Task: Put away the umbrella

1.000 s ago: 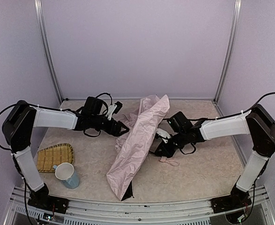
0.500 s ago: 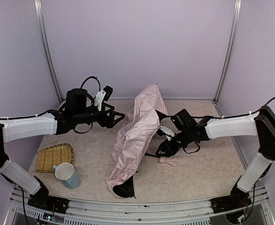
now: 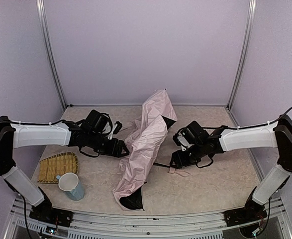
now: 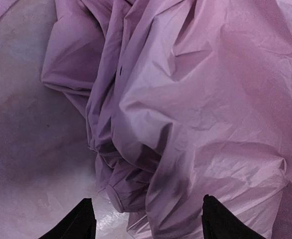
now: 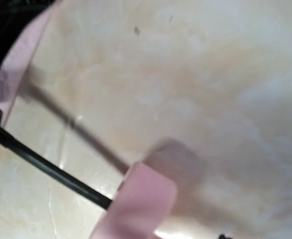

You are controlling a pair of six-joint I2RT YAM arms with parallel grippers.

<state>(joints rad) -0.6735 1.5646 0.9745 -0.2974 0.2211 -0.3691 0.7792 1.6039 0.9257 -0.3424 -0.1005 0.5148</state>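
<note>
The umbrella (image 3: 145,142) lies half collapsed across the middle of the table, its pale pink fabric crumpled and its black lining showing at the near end. My left gripper (image 3: 122,148) is at the fabric's left side. In the left wrist view the left gripper (image 4: 148,225) is open, with folds of the umbrella fabric (image 4: 185,114) just ahead of the fingertips (image 4: 81,221). My right gripper (image 3: 177,160) hovers over the pink handle (image 3: 179,172). The right wrist view shows the handle (image 5: 141,204) and the thin black shaft (image 5: 46,167) close below, with nothing clamped on them.
A woven tray (image 3: 58,167) and a blue-and-white mug (image 3: 71,186) sit at the near left. Lilac walls and metal posts (image 3: 53,59) close in the back and sides.
The right gripper has opened and let go by the handle. The left arm lifted away, then came back down to the fabric, its jaws narrowing slightly. The canopy has bent and slumped.
</note>
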